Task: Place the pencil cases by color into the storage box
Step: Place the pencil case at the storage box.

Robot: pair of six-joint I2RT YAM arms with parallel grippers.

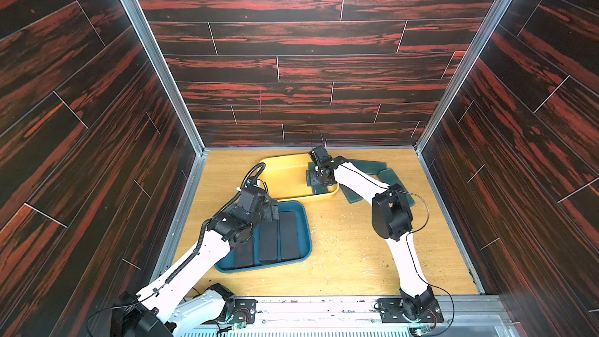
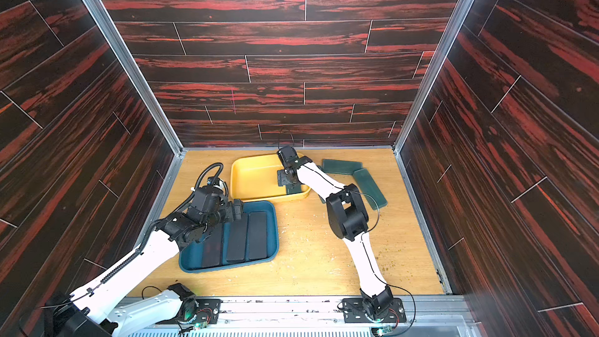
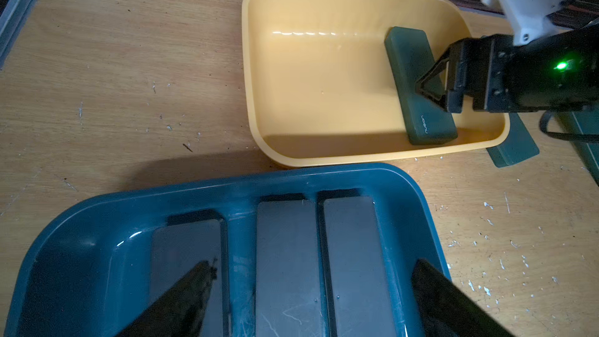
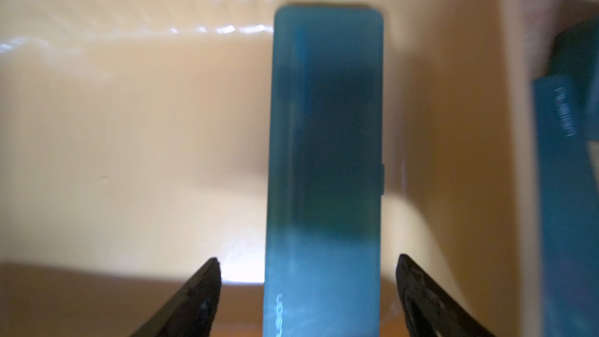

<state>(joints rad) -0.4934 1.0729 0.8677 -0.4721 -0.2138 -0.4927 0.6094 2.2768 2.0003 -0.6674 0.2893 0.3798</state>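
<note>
Count: three black cases (image 3: 287,254), side by side in the blue tray (image 3: 418,202); four green cases, one (image 3: 418,85) in the yellow tray (image 3: 291,157), three loose on the table (image 1: 340,254).

Seen in a top view, the blue tray sits at 7 o'clock on the table, the yellow tray at 12, their corners nearly touching. The in-tray green case lies flat along the yellow tray's 3 o'clock wall; the rest of that floor is bare. The loose green cases (image 2: 369,186) lie at 1 to 2 o'clock, one partly hidden under the right arm.

Right gripper (image 4: 308,286): jaws spread either side of the green case, gaps visible on both sides, not pinching it.

Left gripper (image 3: 311,299): jaws spread wide above the black cases, holding nothing.

Open table runs from 4 to 6 o'clock
</note>
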